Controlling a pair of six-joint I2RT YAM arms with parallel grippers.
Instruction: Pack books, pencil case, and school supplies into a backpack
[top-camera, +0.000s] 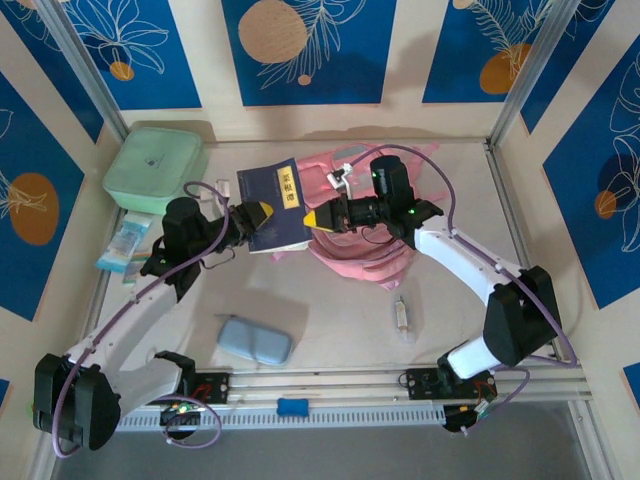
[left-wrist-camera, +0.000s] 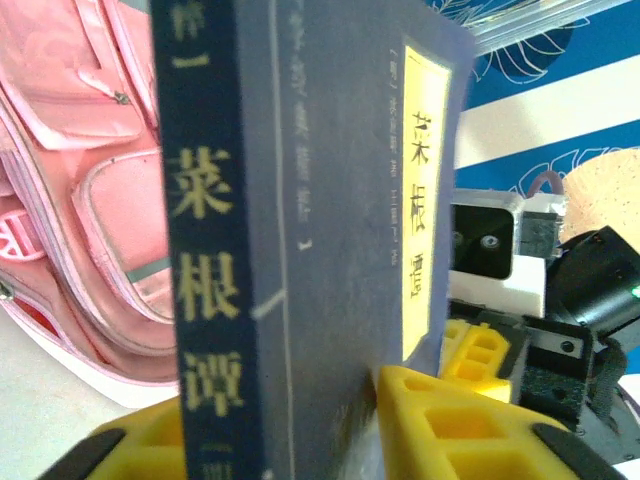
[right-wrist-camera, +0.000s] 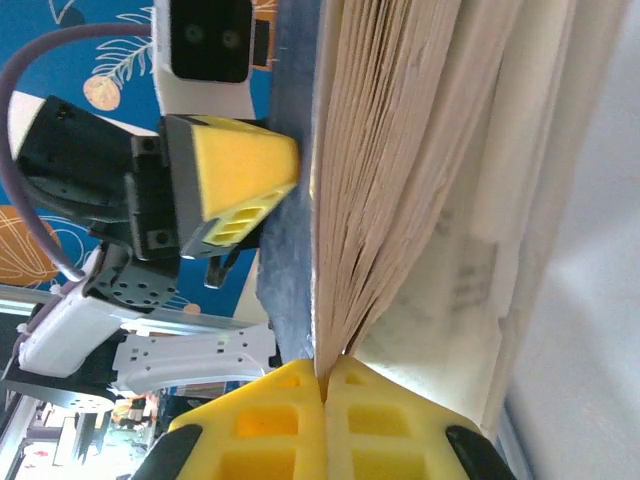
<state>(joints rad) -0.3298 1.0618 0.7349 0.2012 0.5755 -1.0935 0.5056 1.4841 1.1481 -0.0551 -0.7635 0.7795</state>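
**Book transfer, step in hand.** Your left pincer (top-camera: 262, 212) is closed on the navy book (top-camera: 277, 200). One yellow finger (left-wrist-camera: 450, 425) presses the labelled cover and the other sits at the spine side. Your right pincer (top-camera: 318, 220), directly opposite, has its jaws pressed together on the book's far edge, where the pages fan out. The book is held up between the two. The backpack (top-camera: 365, 255) lies under and behind the right pincer; whether its mouth is open cannot be told. The next move probably calls for one pincer to release and the other to carry the book to the opening. The pencil case (top-camera: 254, 340) lies much nearer your base than the left pincer.
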